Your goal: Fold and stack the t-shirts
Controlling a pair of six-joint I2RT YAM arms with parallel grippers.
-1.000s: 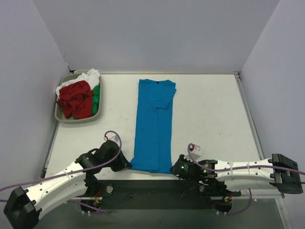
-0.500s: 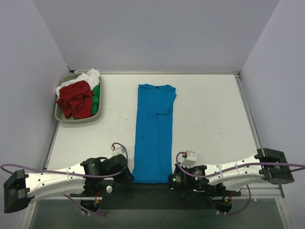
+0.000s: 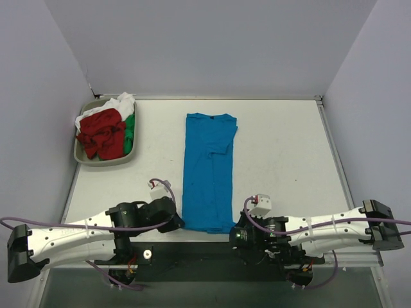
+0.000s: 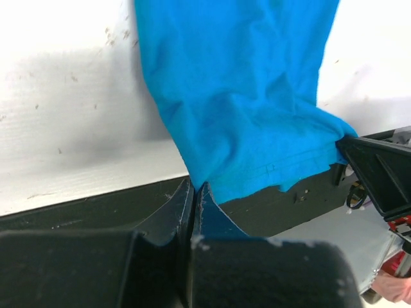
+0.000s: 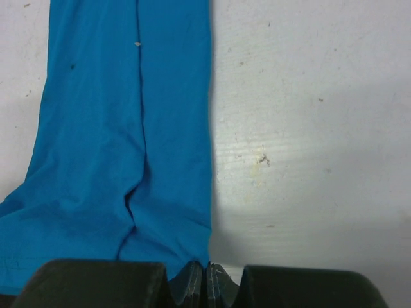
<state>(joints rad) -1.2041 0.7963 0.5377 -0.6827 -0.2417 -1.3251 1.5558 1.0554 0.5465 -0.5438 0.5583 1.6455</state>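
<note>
Holding the large bright blue cloth t-shirt (image 3: 209,173) by its hem at the near edge of the white worktop (image 3: 282,147). Pinched tight on the hem's left corner with the left gripper (image 4: 194,192), fingers flat together on the cloth. Pinched just as tight on the right corner with the right gripper (image 5: 207,274). Carrying nothing else in either grip.

Lies as a long narrow strip, sides already folded in, at mid-width from the near edge toward the far edge, collar farthest. Shows, in the left wrist view, a bunched hem raised slightly over the dark strip bordering the near edge.

Against a second ago: dragged a little nearer at the collar end and pulled straight. Against half a second ago: brought back at the hem from beyond the near edge to just inside it, with the collar end unmoved. Reads as tensioning done and the end-to-end fold just starting, probably by carrying the hem up and over toward the collar. Worth keeping both corners level to avoid skewing the strip.

Farther off, at the far left corner: a grey round-cornered tub heaped with a crumpled red t-shirt (image 3: 103,131), a green t-shirt (image 3: 130,135) and a white t-shirt (image 3: 122,102), all yet to fold. No stack begun.
</note>
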